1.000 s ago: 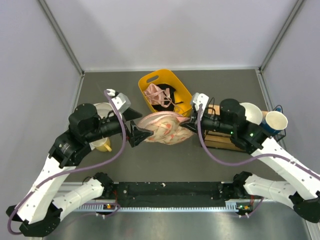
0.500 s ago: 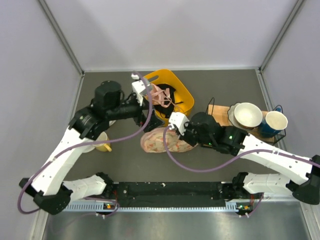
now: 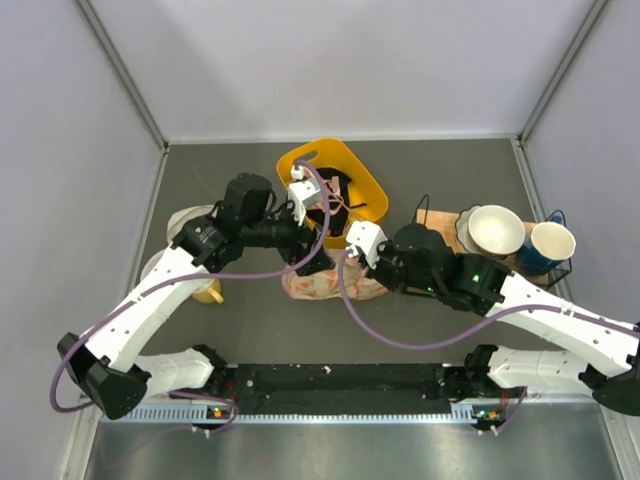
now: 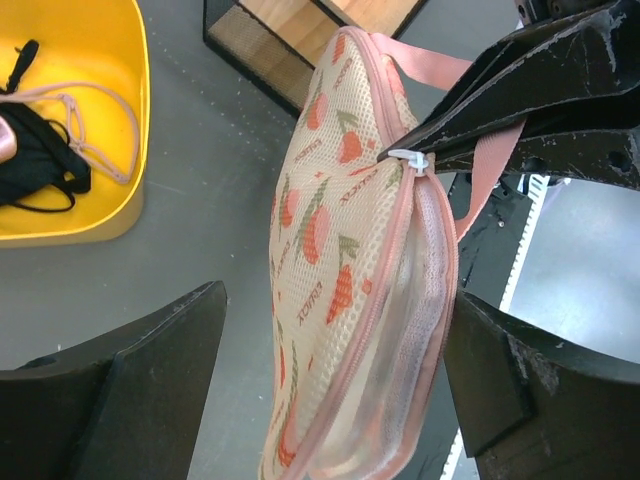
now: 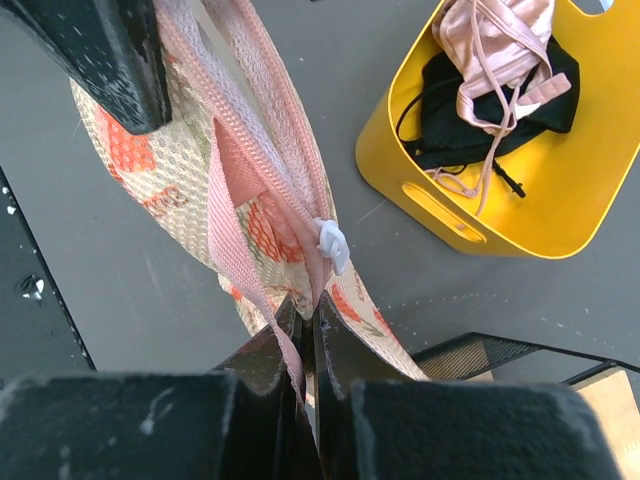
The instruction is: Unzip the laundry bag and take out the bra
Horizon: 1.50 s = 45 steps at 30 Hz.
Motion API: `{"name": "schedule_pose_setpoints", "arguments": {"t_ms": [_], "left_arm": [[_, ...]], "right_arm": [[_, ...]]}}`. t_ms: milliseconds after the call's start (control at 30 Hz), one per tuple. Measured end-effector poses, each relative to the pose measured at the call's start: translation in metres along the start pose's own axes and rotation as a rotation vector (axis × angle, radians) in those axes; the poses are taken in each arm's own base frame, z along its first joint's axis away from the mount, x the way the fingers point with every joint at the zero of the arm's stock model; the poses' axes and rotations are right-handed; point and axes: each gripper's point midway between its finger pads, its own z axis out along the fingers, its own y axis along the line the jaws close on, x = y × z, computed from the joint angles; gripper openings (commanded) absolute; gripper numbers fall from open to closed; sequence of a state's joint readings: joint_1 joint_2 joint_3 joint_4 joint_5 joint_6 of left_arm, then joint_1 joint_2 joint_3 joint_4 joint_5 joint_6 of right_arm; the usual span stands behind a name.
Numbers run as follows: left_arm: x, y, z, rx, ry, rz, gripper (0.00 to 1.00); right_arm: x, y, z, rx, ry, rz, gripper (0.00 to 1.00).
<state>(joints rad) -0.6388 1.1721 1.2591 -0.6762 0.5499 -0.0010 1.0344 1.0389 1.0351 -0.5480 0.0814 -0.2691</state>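
Crockery sits at the far left of the matte grey table [image 3: 450, 170]: a glossy yellow mug [image 3: 206, 292] and, behind it, a pale round dish [image 3: 188, 217] half hidden by the left arm. The left gripper [image 3: 312, 265] reaches in to the table's middle. Its broad black fingers [image 4: 130, 400] stand wide apart on either side of the laundry bag [image 4: 320, 260], and no contact with the fabric shows.

The laundry bag is a soft, elongated pouch of cream honeycomb mesh printed with orange-red fruit. It is edged in ribbed pink zip tape and is held in the air above the table's centre. What lies inside cannot be made out.

At its upper end is a small white plastic zip pull [image 5: 333, 246]. Just beside it the right gripper [image 5: 305, 315] has its tapered jaws pressed together on the pouch's pink webbing and edging.

Behind the pouch is a smooth yellow plastic basket [image 5: 560, 215] with rounded corners. It holds a satiny pink strappy garment [image 5: 500, 40] on top of a black garment [image 5: 455, 125].

Far right, a wire-framed wooden rack [image 3: 432, 220] carries a white bowl [image 3: 497, 228] and a blue cup [image 3: 553, 243].
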Motion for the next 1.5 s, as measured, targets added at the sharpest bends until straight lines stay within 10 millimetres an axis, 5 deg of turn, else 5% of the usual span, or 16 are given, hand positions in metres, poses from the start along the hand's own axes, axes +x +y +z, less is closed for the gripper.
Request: {"name": "schedule_pose_setpoints", "arguments": {"t_ms": [67, 100, 133, 167, 267, 300, 333, 367, 433, 633, 733, 933, 1033, 1167, 1300, 1500], "left_arm": [[-0.001, -0.002, 0.002, 0.019, -0.004, 0.002, 0.77], [-0.002, -0.003, 0.004, 0.03, -0.004, 0.002, 0.62], [-0.002, -0.003, 0.005, 0.039, -0.003, 0.002, 0.46], [-0.001, -0.004, 0.007, 0.047, 0.0, -0.002, 0.05], [0.0, -0.009, 0.009, 0.084, 0.002, -0.004, 0.0], [0.0, -0.012, 0.009, 0.1, 0.004, -0.003, 0.0], [0.0, -0.015, 0.009, 0.113, 0.004, -0.001, 0.0], [0.0, -0.017, 0.01, 0.121, 0.003, 0.003, 0.0], [0.001, -0.015, 0.01, 0.118, 0.004, 0.013, 0.0], [0.021, -0.008, 0.005, 0.08, 0.002, 0.085, 0.0], [0.021, -0.012, -0.007, 0.069, -0.051, 0.168, 0.0], [0.006, -0.022, -0.033, 0.04, -0.189, 0.364, 0.0], [0.001, -0.021, -0.038, 0.02, -0.212, 0.424, 0.0], [0.001, -0.017, -0.038, 0.001, -0.207, 0.456, 0.0], [0.003, -0.016, -0.038, -0.002, -0.201, 0.46, 0.0], [0.003, -0.016, -0.04, -0.006, -0.201, 0.461, 0.0]], "right_arm": [[-0.001, -0.001, -0.002, 0.002, -0.005, 0.0, 0.0], [-0.001, -0.001, -0.002, 0.003, -0.005, 0.001, 0.0], [-0.001, -0.001, -0.002, 0.005, -0.004, 0.0, 0.0], [0.0, -0.001, -0.002, 0.006, -0.002, 0.0, 0.0], [0.001, -0.003, -0.002, 0.016, 0.002, 0.0, 0.02], [0.001, -0.005, -0.002, 0.028, 0.006, 0.002, 0.21], [0.002, -0.006, -0.002, 0.038, 0.009, 0.005, 0.71], [0.002, -0.007, -0.002, 0.045, 0.011, 0.013, 0.87], [0.0, -0.009, -0.003, 0.057, 0.007, 0.027, 0.99], [-0.019, -0.008, -0.025, 0.034, -0.089, 0.052, 0.92], [-0.046, -0.01, -0.058, 0.021, -0.211, 0.065, 0.81], [-0.093, -0.021, -0.109, 0.034, -0.402, 0.103, 0.77], [-0.097, -0.013, -0.1, -0.02, -0.386, 0.12, 0.73], [-0.079, -0.001, -0.059, -0.167, -0.264, 0.204, 0.58], [-0.058, 0.001, -0.028, -0.251, -0.147, 0.345, 0.58], [-0.062, 0.027, -0.018, -0.42, -0.11, 0.485, 0.59]]}}
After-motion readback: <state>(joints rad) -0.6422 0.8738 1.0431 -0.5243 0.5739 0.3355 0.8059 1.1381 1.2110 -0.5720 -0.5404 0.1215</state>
